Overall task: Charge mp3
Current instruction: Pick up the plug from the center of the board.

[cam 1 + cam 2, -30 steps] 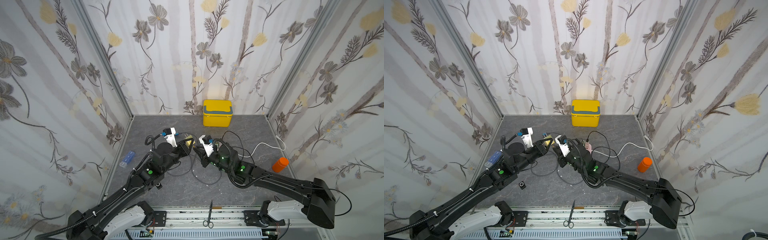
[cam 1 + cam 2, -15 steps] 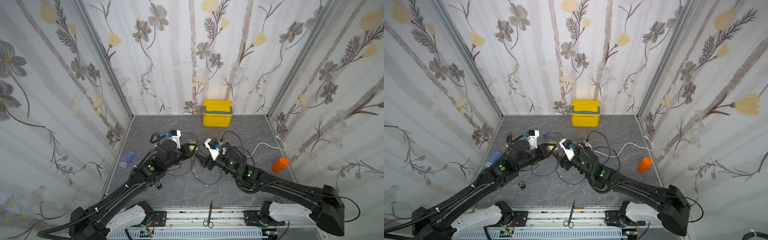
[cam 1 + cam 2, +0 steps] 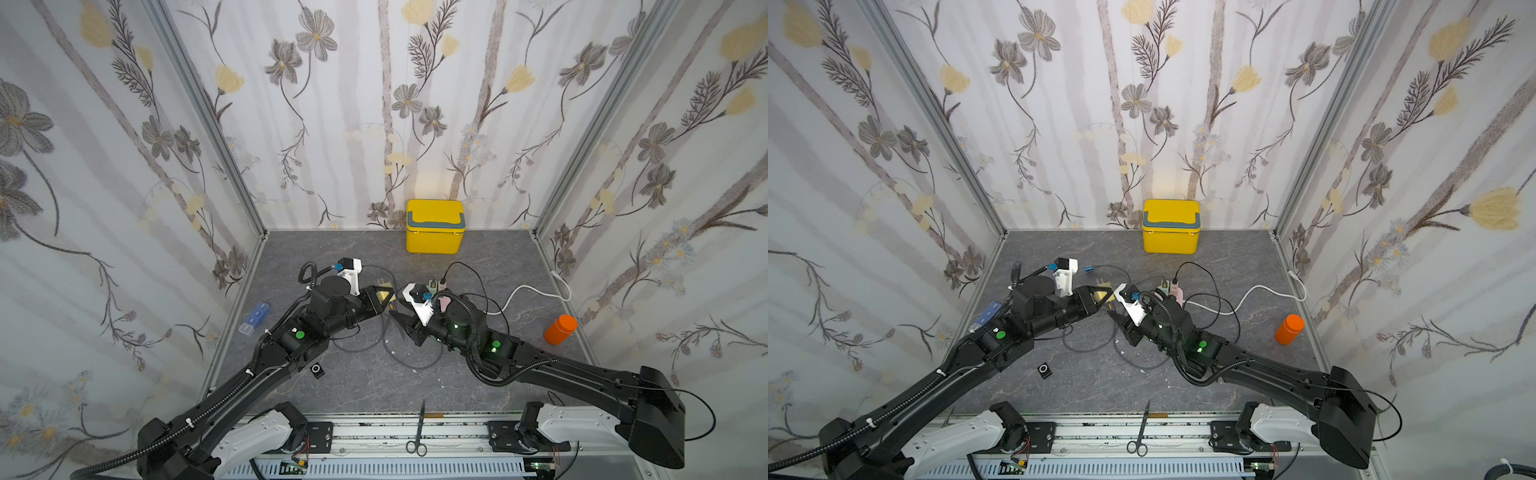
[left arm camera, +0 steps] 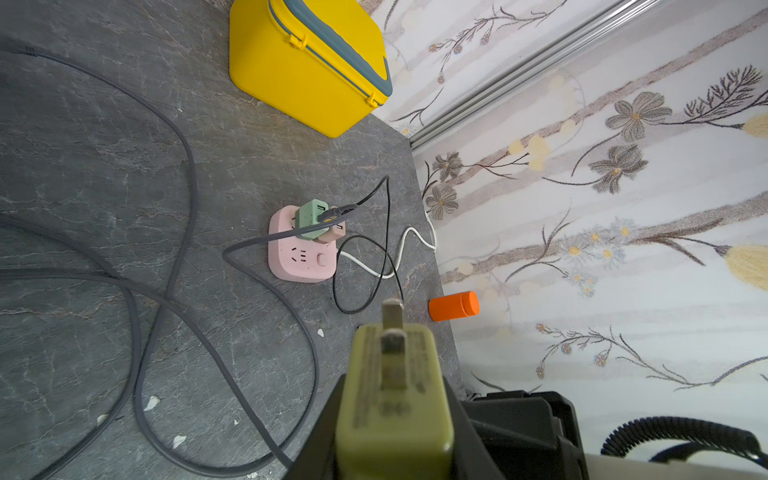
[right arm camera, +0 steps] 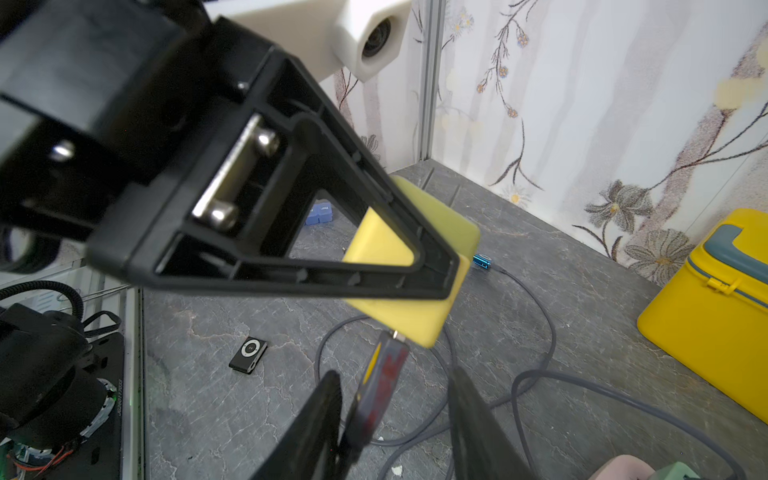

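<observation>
Since a second ago the right arm has drawn back a little toward the near edge and its elbow has swung outward. The left arm has barely shifted.

Left claw [image 3: 386, 300]: closed on the yellow-green charger adapter [image 4: 392, 399], gripped flat between both fingers. My left wrist view shows its two prongs pointing away from the claw. The adapter is held up off the table [image 3: 374, 386].

Right claw [image 5: 395, 376]: jaws parted wider than the USB plug [image 5: 380, 386] standing between them. The plug leans on one finger [image 5: 320, 415] and the other finger stands clear of it, so I read no grip here. The plug's metal tip meets the adapter's lower edge. I cannot tell whether it is seated.

The grey cable [image 5: 536, 328] trails from the plug in loops over the table, with a blue connector [image 5: 482, 262] lying beyond the adapter.

The mp3 player [image 3: 317, 369], small and black with a round button, lies flat on the table beside the left forearm, well apart from both claws. It also shows in the right wrist view [image 5: 248, 354].

The pink power strip [image 4: 301, 257] sits near the right wrist, with a green block [image 4: 312, 214] plugged into it.
</observation>
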